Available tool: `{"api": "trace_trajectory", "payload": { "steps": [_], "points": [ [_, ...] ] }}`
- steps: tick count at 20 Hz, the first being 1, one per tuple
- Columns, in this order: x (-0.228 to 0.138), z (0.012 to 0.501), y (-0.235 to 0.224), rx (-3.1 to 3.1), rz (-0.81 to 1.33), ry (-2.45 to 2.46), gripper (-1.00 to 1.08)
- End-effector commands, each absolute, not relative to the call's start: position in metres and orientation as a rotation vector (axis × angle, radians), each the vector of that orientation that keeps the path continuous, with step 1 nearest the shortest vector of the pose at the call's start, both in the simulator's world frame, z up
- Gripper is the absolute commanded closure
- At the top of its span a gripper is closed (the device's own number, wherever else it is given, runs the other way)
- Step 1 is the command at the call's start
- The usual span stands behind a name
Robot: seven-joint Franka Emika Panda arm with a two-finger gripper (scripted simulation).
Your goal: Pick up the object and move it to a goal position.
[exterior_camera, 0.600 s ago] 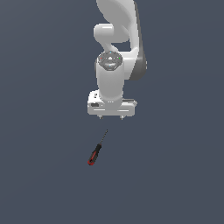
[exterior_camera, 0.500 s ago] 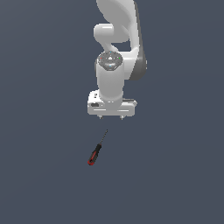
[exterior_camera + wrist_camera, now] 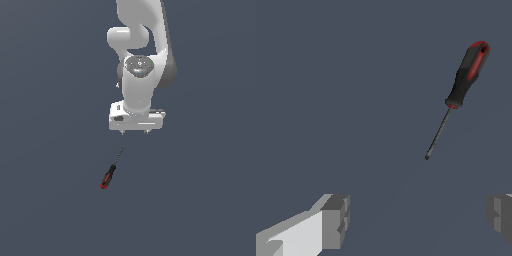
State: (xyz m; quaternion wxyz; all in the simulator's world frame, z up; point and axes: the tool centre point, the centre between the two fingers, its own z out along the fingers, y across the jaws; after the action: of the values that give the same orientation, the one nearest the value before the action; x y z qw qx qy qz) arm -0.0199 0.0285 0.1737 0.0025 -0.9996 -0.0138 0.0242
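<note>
The object, a small screwdriver point(image 3: 109, 173) with a black-and-red handle and a thin dark shaft, lies on the flat grey surface. In the exterior view it sits below and slightly toward that view's left of my gripper point(image 3: 135, 132), its shaft tip pointing toward the hand. My gripper hovers apart from it, open, with only two short fingertips showing under the white hand. The wrist view shows the screwdriver point(image 3: 461, 90) beyond the gripper point(image 3: 418, 220), outside the wide gap between the grey fingertips point(image 3: 336, 220). Nothing is between them.
The white arm point(image 3: 142, 55) rises above the hand toward the top of the exterior view. A plain dark grey surface point(image 3: 50, 150) fills everything around; no other objects or edges show.
</note>
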Motion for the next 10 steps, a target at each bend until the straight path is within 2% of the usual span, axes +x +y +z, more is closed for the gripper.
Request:
{"api": "trace_trajectory", "payload": {
  "steps": [1,10],
  "points": [
    [-0.02,0.174,0.028,-3.136,0.077,-0.043,-0.92],
    [-0.001,0.156,0.012,-3.131,0.064,0.074,-0.92]
  ]
}}
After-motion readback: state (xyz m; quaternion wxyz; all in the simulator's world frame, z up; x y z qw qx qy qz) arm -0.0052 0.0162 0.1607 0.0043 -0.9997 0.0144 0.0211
